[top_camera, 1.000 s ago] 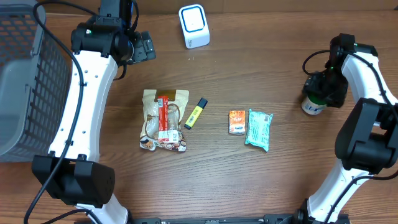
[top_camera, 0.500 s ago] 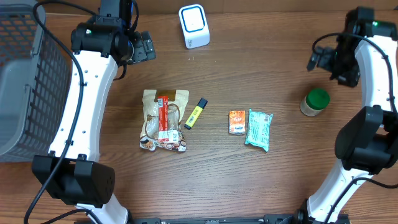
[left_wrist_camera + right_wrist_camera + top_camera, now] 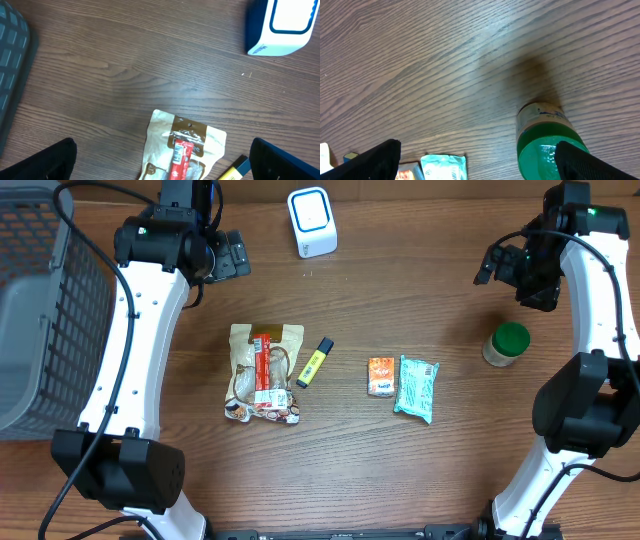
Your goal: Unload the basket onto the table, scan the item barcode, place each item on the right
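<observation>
Overhead and wrist views. The right tool (image 3: pixel 477 159) is held spread and empty above the table (image 3: pixel 420 470), beside and apart from the green-lidded jar (image 3: pixel 508 343), which is stood upright on the right side of the table. The left tool (image 3: pixel 162 159) is likewise spread and empty, above bare table beyond the snack bag (image 3: pixel 264 372). The white scanner (image 3: pixel 312 222) is seen at the far edge, well apart from the jar

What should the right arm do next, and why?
Probably hold the right fingers still where they are. They are open and empty, and the green-lidded jar stands on its own.
</observation>
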